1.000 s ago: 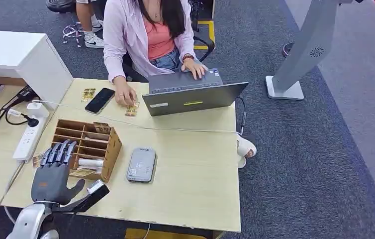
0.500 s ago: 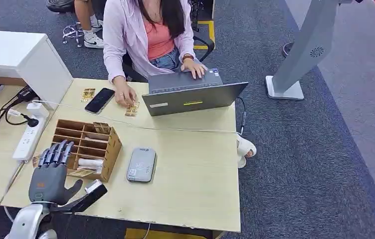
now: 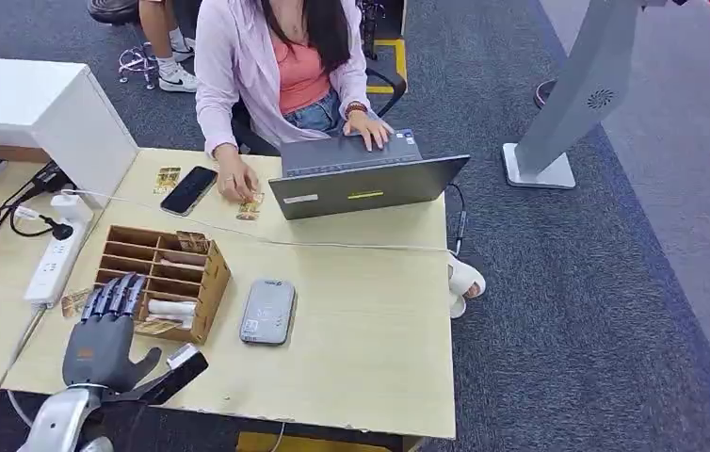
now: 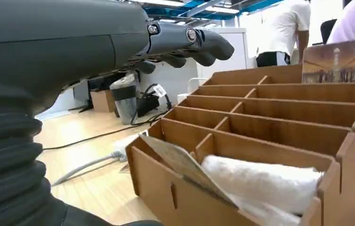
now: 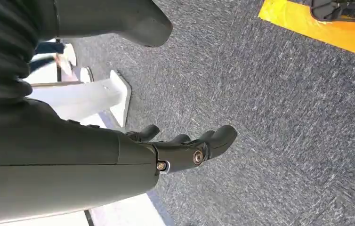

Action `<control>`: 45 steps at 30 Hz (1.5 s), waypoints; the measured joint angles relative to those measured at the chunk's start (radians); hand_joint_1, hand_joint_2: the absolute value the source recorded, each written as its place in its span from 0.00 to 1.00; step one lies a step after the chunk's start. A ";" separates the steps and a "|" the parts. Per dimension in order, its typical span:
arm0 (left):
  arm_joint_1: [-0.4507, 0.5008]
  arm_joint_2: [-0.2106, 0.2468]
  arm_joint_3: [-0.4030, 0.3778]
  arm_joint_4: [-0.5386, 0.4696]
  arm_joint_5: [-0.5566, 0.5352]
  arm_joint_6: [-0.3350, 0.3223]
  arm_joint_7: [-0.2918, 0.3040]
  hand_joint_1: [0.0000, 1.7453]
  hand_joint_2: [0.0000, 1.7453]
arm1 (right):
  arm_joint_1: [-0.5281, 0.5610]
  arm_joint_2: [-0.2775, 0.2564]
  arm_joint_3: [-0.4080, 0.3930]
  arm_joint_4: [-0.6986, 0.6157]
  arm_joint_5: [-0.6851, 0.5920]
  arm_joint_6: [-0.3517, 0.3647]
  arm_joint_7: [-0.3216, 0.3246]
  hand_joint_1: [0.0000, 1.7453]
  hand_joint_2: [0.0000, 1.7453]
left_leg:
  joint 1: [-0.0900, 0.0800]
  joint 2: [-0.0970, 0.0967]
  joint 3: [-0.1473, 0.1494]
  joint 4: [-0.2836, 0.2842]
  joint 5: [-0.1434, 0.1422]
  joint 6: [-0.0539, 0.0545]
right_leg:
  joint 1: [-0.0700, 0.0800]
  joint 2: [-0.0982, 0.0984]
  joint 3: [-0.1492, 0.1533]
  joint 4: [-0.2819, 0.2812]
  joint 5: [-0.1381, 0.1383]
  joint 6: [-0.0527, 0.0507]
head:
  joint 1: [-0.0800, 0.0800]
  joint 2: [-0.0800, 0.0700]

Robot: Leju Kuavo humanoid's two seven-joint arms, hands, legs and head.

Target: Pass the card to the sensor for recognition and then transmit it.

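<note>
Flanking the wooden organizer (image 3: 165, 280): grey sensor (image 3: 268, 312), power strip (image 3: 55, 261), open left robot hand (image 3: 104, 334).

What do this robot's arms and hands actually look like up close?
The left robot hand has a dark grey palm shell with a small orange mark, a thick grey thumb and darker segmented fingers with small metal pivot pins. A black ribbed cover wraps the wrist, joining a silver arm. The right robot hand has the same dark grey shell and pinned fingers.

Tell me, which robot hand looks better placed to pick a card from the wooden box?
Probably the left robot hand: it hovers open at the wooden organizer, beside a card in the nearest slot. The right robot hand hangs over carpet.
</note>
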 joint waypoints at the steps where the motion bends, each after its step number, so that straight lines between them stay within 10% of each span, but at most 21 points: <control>1: 0.000 0.000 0.000 0.002 0.000 -0.002 0.000 0.00 1.00 | 0.000 0.000 0.000 0.000 0.000 0.000 0.000 0.00 1.00 | 0.000 0.000 0.000 0.000 0.000 0.000 | 0.000 0.000 0.000 0.000 0.000 0.000 | 0.000 0.000; 10: 0.001 0.000 0.000 0.013 0.003 -0.008 0.000 0.00 1.00 | 0.000 0.000 0.000 0.000 0.003 0.005 -0.001 0.00 1.00 | 0.000 0.000 0.000 0.000 0.000 0.000 | 0.000 0.000 0.000 0.000 0.000 0.000 | 0.000 0.000; 11: 0.001 0.000 0.000 0.014 0.003 -0.008 0.000 0.48 1.00 | 0.000 0.000 0.000 0.000 0.003 0.005 -0.001 0.00 1.00 | 0.000 0.000 0.000 0.000 0.000 0.000 | 0.000 0.000 0.000 0.000 0.000 0.000 | 0.000 0.000; 13: 0.001 -0.001 0.000 0.014 0.003 -0.008 0.000 0.48 1.00 | 0.000 0.000 0.000 0.000 0.004 0.006 -0.002 0.00 1.00 | 0.000 0.000 0.000 0.000 0.000 0.000 | 0.000 0.000 0.000 0.000 0.000 0.000 | 0.000 0.000; 14: 0.001 -0.001 0.000 0.015 0.003 -0.007 0.000 1.00 1.00 | 0.000 0.000 0.000 0.000 0.004 0.006 -0.002 0.00 1.00 | 0.000 0.000 0.000 0.000 0.000 0.000 | 0.000 0.000 0.000 0.000 0.000 0.000 | 0.000 0.000; 45: -0.040 -0.005 0.034 0.036 0.023 0.009 -0.005 1.00 1.00 | 0.000 0.000 0.005 0.000 0.029 0.013 -0.009 0.00 1.00 | 0.000 0.000 0.000 0.000 0.000 0.000 | 0.000 0.000 0.000 0.000 0.000 0.000 | 0.000 0.000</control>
